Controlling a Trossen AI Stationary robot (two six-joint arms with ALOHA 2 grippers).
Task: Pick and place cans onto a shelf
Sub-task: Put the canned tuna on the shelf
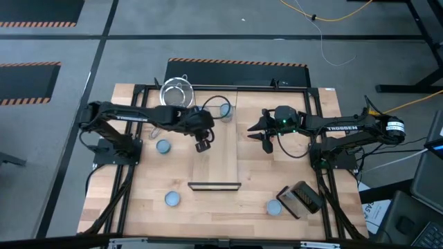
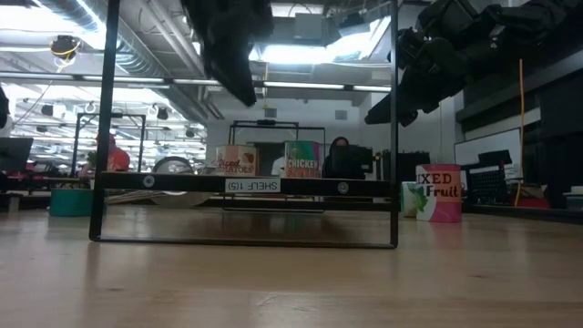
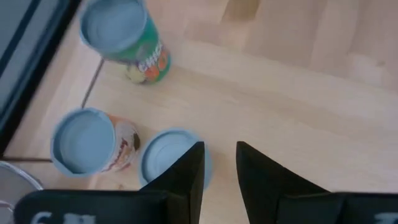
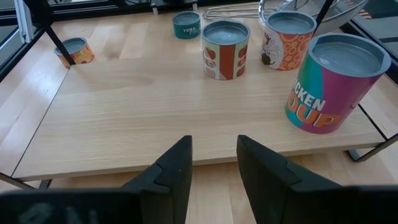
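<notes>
strainer (image 1: 176, 90): far edge | dark box (image 1: 302, 199): near-right, maybe tilted

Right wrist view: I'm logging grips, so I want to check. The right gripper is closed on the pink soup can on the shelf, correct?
Not quite. The right gripper is open and empty, short of the pink soup can, which stands free on the shelf. The right wrist view shows only bare board between its fingers.

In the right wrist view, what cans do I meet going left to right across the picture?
Orange-labelled low tin → teal tuna tin → red-and-white can → orange-patterned can → pink-and-teal soup can.
</notes>
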